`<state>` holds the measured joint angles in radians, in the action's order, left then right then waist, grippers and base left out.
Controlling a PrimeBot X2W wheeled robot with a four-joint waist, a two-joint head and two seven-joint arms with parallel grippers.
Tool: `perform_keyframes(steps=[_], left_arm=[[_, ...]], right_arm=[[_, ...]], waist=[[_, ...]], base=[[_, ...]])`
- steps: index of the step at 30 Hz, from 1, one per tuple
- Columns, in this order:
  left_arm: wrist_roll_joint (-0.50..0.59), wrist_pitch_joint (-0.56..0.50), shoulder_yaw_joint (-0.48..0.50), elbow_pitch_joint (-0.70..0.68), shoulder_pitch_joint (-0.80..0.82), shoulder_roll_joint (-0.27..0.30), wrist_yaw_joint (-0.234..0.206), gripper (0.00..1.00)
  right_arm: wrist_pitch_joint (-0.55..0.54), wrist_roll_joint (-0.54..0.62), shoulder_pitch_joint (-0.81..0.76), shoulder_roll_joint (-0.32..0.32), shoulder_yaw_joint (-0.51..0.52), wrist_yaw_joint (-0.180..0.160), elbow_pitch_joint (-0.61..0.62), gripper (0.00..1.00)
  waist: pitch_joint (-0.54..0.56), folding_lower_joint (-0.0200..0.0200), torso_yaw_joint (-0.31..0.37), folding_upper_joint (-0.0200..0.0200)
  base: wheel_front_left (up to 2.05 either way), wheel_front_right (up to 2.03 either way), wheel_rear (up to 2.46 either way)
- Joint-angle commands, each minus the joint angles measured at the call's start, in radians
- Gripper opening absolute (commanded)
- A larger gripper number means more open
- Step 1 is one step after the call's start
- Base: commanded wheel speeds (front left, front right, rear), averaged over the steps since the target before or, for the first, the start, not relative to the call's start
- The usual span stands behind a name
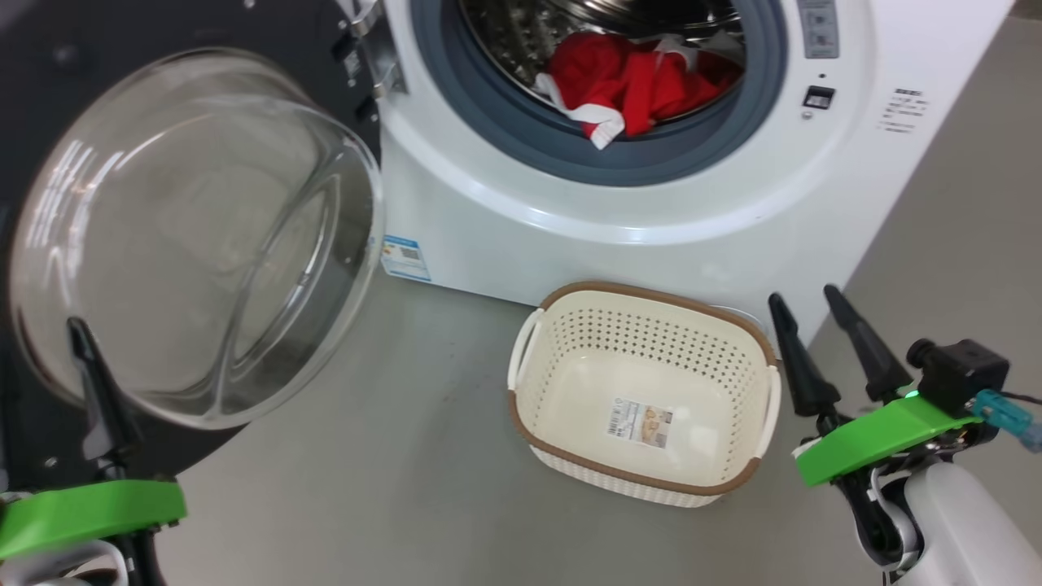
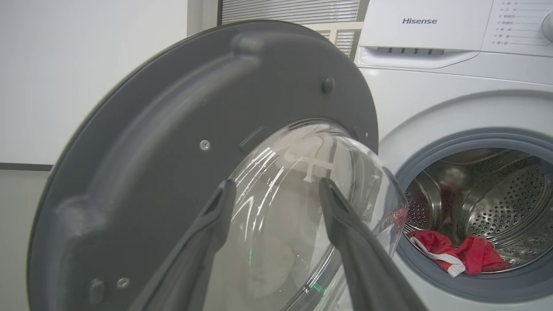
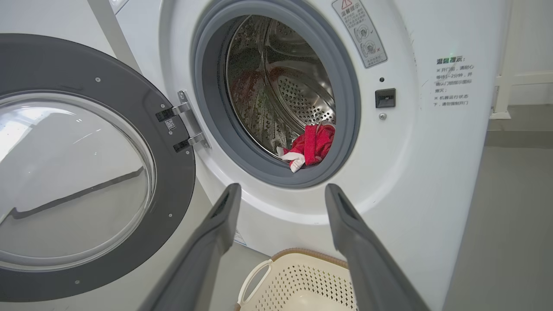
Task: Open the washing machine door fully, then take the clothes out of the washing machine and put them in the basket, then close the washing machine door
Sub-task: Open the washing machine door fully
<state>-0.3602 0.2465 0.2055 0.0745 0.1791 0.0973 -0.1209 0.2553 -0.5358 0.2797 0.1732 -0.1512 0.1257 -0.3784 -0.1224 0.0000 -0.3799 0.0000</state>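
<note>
Red soft clothes (image 1: 627,81) in white washing machine (image 1: 651,212) drum, ahead of right gripper (image 1: 802,297), spread; cream perforated basket (image 1: 643,330) just left. Left gripper (image 2: 276,190), spread, faces black-rimmed glass door (image 1: 195,236).

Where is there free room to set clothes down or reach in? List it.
Free: the basket, inside bare but for a sticker; the floor between washing machine door and basket; the drum mouth above the clothes. Crowded: the drum's lower front, where clothes lie.

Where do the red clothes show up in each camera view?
Head view: clothes top centre, inside the drum.
Left wrist view: clothes lower right.
Right wrist view: clothes centre, slightly right.
Shared landmark: the grey rubber ring just below them.
</note>
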Motion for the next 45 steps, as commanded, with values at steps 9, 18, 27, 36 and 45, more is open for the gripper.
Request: perform_keyframes(steps=[9, 18, 27, 36, 45], left_arm=[[-0.022, 0.007, -0.040, -0.099, 0.001, 0.015, 0.109, 1.00], [0.042, 0.015, -0.114, -0.112, -0.002, 0.007, 0.191, 1.00], [0.101, 0.015, -0.116, -0.061, -0.061, -0.007, 0.200, 1.00], [0.121, 0.015, -0.106, -0.031, -0.134, -0.025, 0.216, 1.00], [0.142, 0.015, -0.109, 0.031, -0.185, -0.033, 0.231, 1.00]], right_arm=[[0.006, 0.037, 0.001, -0.011, 0.038, 0.005, 0.115, 1.00], [0.006, 0.046, -0.011, -0.021, 0.069, 0.005, 0.161, 1.00], [0.006, 0.082, -0.066, -0.044, 0.093, 0.005, 0.189, 1.00], [0.006, 0.082, -0.146, -0.062, 0.099, 0.005, 0.200, 1.00], [0.006, 0.074, -0.190, -0.047, 0.088, 0.005, 0.187, 1.00]], waist=[[-0.002, 0.0000, 0.110, 0.0000], [0.004, 0.0000, 0.228, 0.0000], [0.042, 0.0000, 0.329, 0.0000], [0.091, 0.0000, 0.389, 0.0000], [0.127, 0.0000, 0.410, 0.0000]], base=[[0.00, 0.00, 0.00], [0.00, 0.00, 0.00], [0.00, 0.00, 0.00], [0.00, 0.00, 0.00], [0.00, 0.00, 0.00]])
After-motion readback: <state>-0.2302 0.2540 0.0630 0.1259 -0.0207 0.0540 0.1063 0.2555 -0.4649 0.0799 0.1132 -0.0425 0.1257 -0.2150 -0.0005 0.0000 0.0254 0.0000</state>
